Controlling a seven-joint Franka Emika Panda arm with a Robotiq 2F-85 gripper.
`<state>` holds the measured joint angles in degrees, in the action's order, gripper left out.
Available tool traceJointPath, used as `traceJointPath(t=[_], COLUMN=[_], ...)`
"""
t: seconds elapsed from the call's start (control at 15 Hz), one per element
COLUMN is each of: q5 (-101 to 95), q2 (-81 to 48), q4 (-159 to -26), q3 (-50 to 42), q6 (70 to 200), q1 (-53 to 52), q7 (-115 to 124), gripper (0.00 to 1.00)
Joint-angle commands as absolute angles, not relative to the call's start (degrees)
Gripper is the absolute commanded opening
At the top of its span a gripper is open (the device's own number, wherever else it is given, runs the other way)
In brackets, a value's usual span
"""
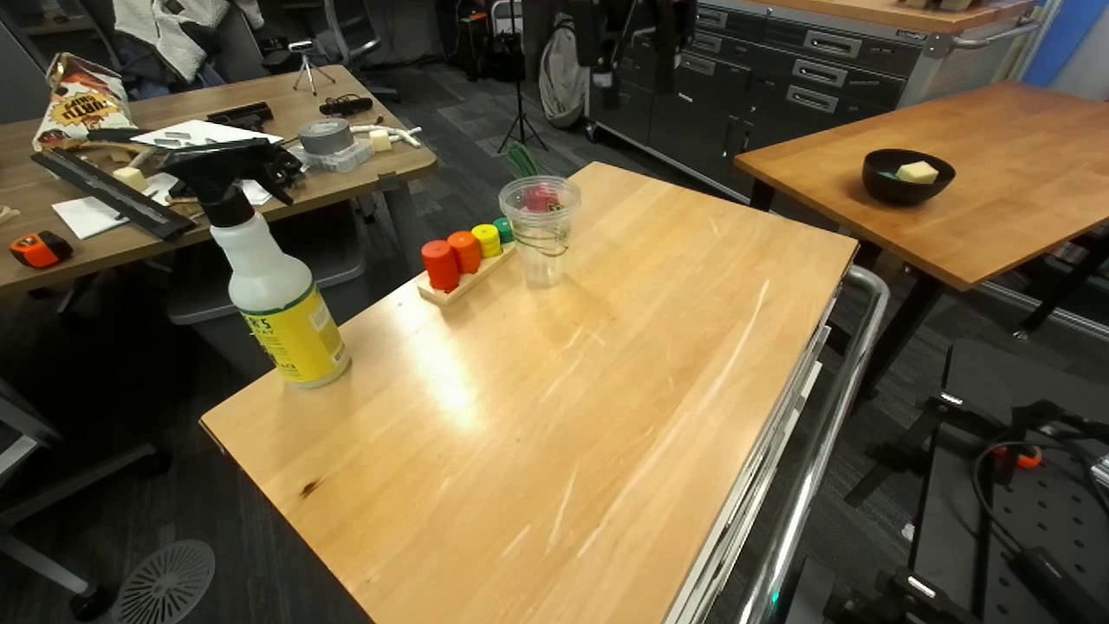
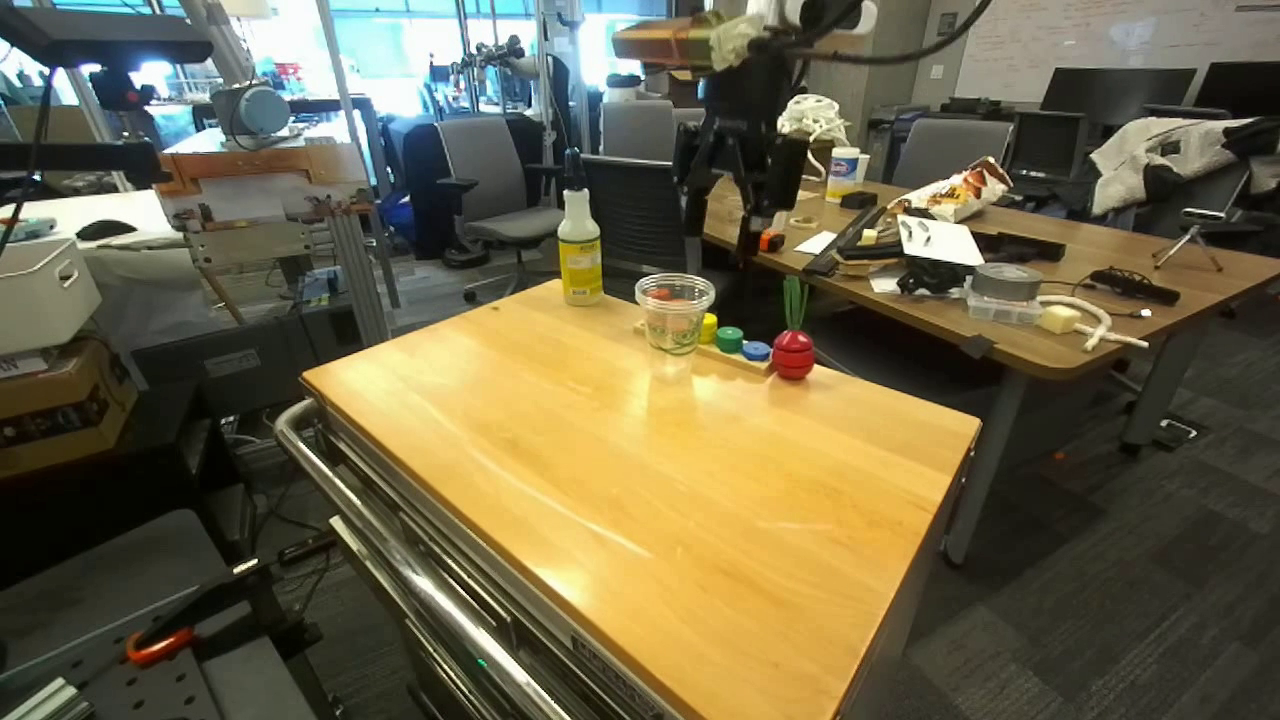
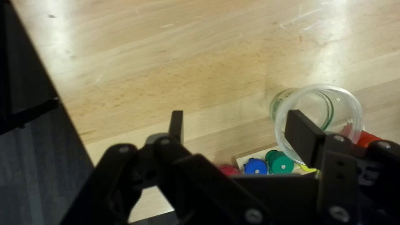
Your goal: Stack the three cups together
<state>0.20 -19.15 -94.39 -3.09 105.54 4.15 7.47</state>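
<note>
The clear cups (image 1: 543,232) stand upright as one nested column on the wooden table, with rims close together at the top; I cannot count them exactly. The column also shows in an exterior view (image 2: 673,325), and in the wrist view (image 3: 339,101) at the right, partly behind a finger. My gripper (image 3: 236,123) is open, with nothing between its fingers. It hangs well above the table, seen in both exterior views (image 2: 720,238) (image 1: 637,82). In the wrist view the right finger overlaps the cup rim, but the gripper is apart from the cups.
A board of coloured blocks (image 1: 468,279) lies close beside the cups, with a red radish-like toy (image 2: 793,354) at its end. A tall yellow-labelled spray bottle (image 1: 295,325) stands near the table edge. A metal rail (image 1: 823,468) runs along one side. A black bowl (image 1: 884,186) sits on another table.
</note>
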Motion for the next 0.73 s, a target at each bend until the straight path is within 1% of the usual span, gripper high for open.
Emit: traceJointPath(t=[0.0,0.2,0.4,0.47,0.67], q5=[-8.74,-11.32,-8.66,-9.69,-9.55], q2=[-5.58,4.10,13.83,5.64,12.20], q4=[-104.92,-112.58,-120.66,-112.37,-118.28], q3=[-4.13,-3.63,-3.67,-3.36,-3.30], q6=[106.17,109.04,110.21,106.74,107.51], q1=[2.52,3.14,3.84,3.74,3.95], q7=[5.11,6.11,6.54,6.25,6.25], gripper=[1.00,1.00,0.99,0.99,1.00])
